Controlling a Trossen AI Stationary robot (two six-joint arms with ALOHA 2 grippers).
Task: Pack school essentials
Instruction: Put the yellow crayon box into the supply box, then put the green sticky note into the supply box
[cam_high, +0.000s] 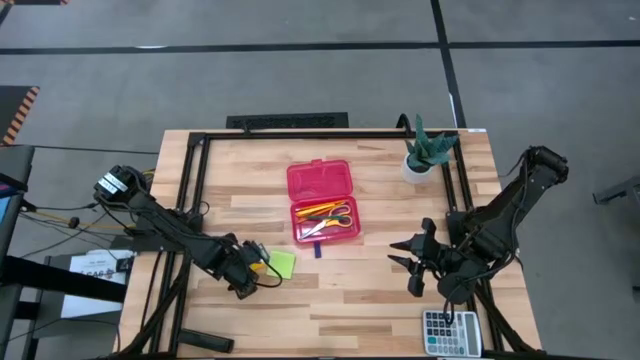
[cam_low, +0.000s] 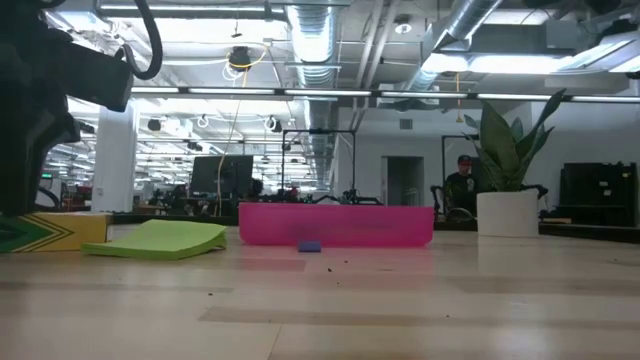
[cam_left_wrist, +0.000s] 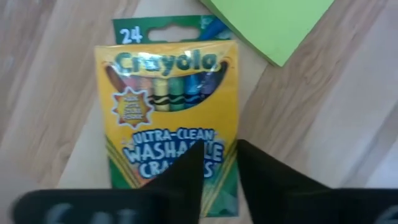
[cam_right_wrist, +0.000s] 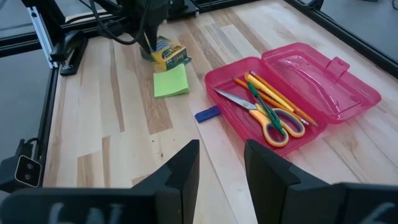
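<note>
Left gripper (cam_high: 252, 272), lower left of the high view, has its fingers narrowed over the yellow-green cardboard crayon box (cam_left_wrist: 166, 112) without a visible pinch, likely to leave it on the table outside the open pink plastic case (cam_high: 322, 202) at centre; right gripper (cam_high: 415, 262) waits lower right, fingers parted.

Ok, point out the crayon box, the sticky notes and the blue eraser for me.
crayon box (cam_left_wrist: 166, 106), left wrist view, on the middle of its yellow front.
sticky notes (cam_right_wrist: 171, 81), right wrist view, on the pad's top sheet.
blue eraser (cam_right_wrist: 207, 114), right wrist view, on its upper face.
</note>
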